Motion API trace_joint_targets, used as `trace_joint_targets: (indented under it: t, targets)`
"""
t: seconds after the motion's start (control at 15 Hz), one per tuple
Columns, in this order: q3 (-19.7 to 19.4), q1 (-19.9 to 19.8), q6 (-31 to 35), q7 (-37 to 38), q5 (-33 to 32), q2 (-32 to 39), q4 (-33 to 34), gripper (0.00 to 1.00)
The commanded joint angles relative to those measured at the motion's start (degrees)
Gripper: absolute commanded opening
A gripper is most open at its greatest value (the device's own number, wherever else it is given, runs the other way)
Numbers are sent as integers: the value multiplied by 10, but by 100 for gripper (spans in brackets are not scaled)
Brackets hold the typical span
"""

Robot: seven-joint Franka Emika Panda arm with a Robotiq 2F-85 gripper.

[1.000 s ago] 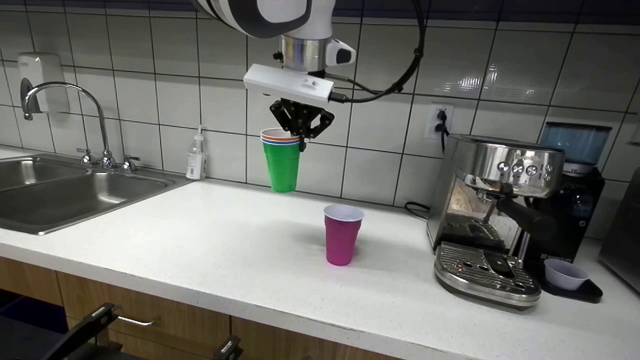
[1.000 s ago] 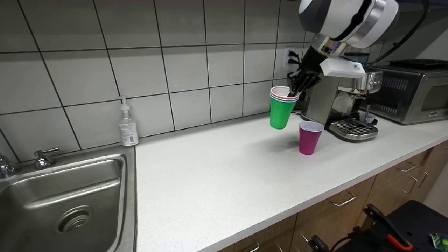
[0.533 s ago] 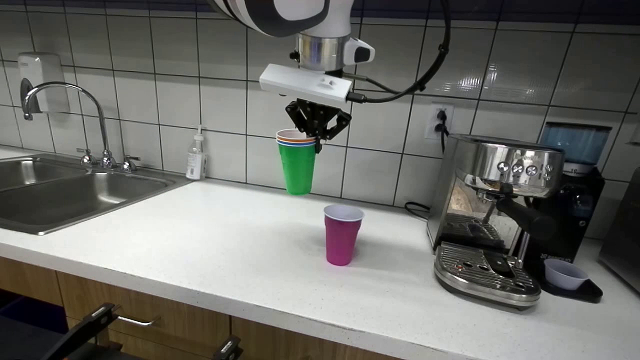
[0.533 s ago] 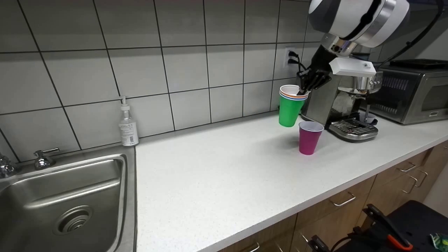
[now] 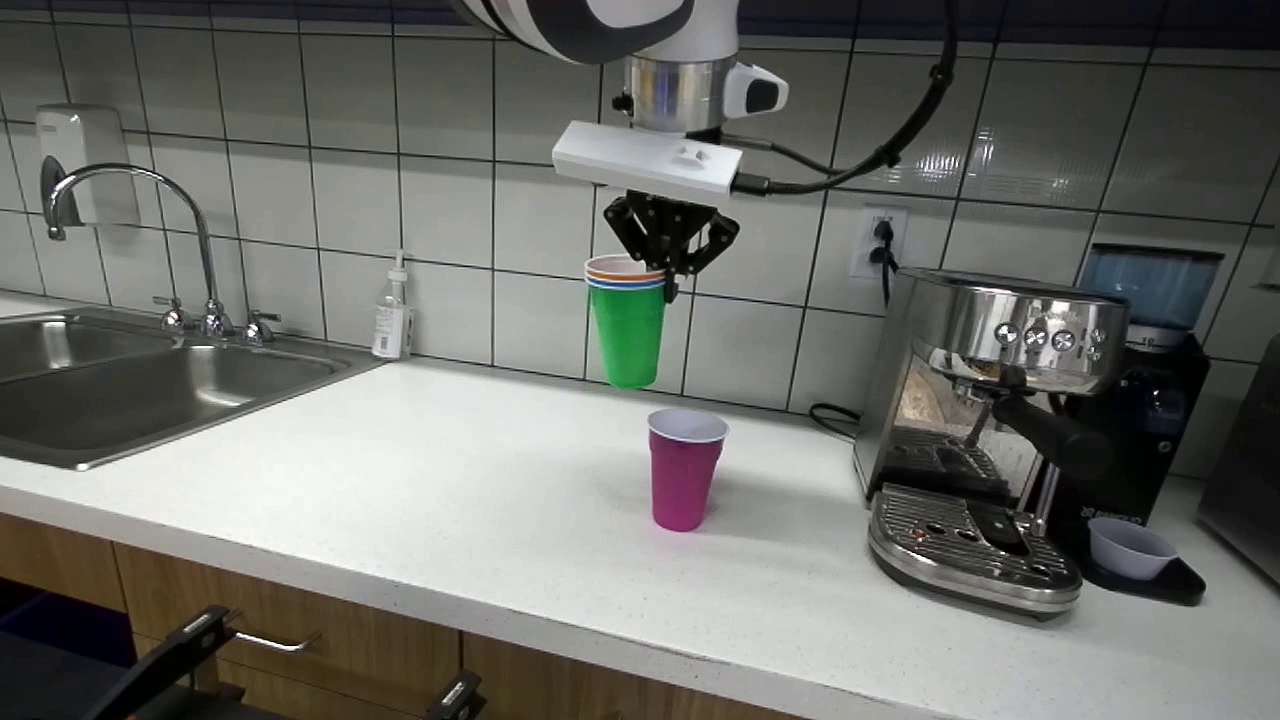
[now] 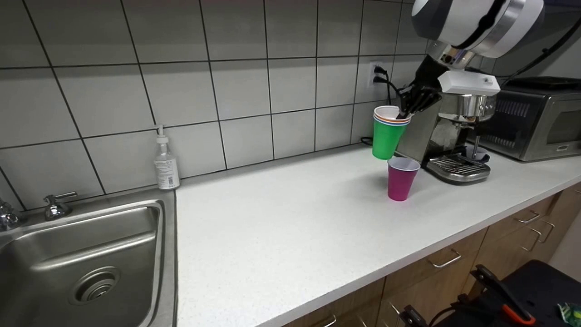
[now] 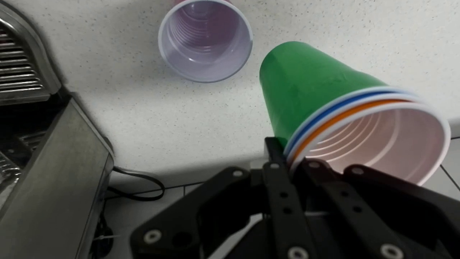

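Blue cup (image 7: 324, 116) below its top band — hidden inside the green cup (image 7: 312, 79), all 3 views

Kitchen: steel sink (image 6: 167, 254) with faucet (image 5: 205, 245), espresso machine (image 5: 960, 325), tiled wall (image 6: 177, 93), wooden drawers (image 5: 370, 625) under white counter (image 6: 272, 227).

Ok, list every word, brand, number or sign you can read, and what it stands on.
"RANCILIO", perhaps: on the black grinder, blurred.
Too small or blurred to read:
Soap bottle: label
Wall dispenser: mark
Wall outlet: print
Microwave: badge
Espresso machine: dial markings
Grinder hopper: small marks
Black handles: pale labels
Green item: print, cut off
No lettering can be made out on the green cup or the pink cup.
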Motion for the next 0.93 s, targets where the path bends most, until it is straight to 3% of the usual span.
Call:
trace_joint_targets:
  t: [0.0,0.87]
  targets:
    - [-1,-19,2,24,-23,6,13,2]
    - [-2,-72,7,92,-94,24,20,2]
